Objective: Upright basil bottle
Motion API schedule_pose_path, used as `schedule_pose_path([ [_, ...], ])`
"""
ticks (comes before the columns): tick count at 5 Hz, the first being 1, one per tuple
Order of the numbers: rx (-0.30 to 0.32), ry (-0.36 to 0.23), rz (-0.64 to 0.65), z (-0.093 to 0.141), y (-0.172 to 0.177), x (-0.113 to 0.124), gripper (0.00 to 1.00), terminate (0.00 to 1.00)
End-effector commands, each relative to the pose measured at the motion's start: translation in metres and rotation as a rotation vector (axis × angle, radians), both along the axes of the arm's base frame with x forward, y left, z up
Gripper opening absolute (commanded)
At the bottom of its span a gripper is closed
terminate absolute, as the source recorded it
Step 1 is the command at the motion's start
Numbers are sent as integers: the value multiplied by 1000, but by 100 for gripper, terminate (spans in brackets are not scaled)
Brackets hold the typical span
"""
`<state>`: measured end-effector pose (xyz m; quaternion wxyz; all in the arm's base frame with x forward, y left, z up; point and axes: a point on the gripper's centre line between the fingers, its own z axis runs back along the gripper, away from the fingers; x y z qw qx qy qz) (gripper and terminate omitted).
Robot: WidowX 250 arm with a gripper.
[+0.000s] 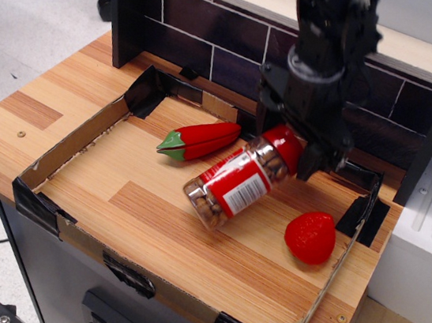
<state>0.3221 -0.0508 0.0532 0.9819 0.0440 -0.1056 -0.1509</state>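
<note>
The basil bottle (pixel 237 182) is a clear jar with a red cap, a red-and-white label and brownish contents. It tilts with its cap end raised to the upper right and its base low near the tray floor. My gripper (pixel 286 143) is shut on the bottle at its red cap, black fingers on either side of the cap. The arm comes down from the top of the view.
A red toy pepper (pixel 200 140) with a green stem lies left of the bottle. A red toy strawberry (pixel 310 237) lies to the right of the base. All sit in a low cardboard-walled tray (pixel 74 147) on the wooden table. A dark tiled back wall (pixel 208 41) stands behind.
</note>
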Motion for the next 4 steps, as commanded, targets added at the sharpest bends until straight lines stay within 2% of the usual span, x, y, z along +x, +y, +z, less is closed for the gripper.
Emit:
schedule_pose_path([
  [1,-27,-153,12,48,12,-7,0,0],
  [2,-55,-231,19,56,16,-7,0,0],
  [4,-113,-424,55,69,9,2,0,0],
])
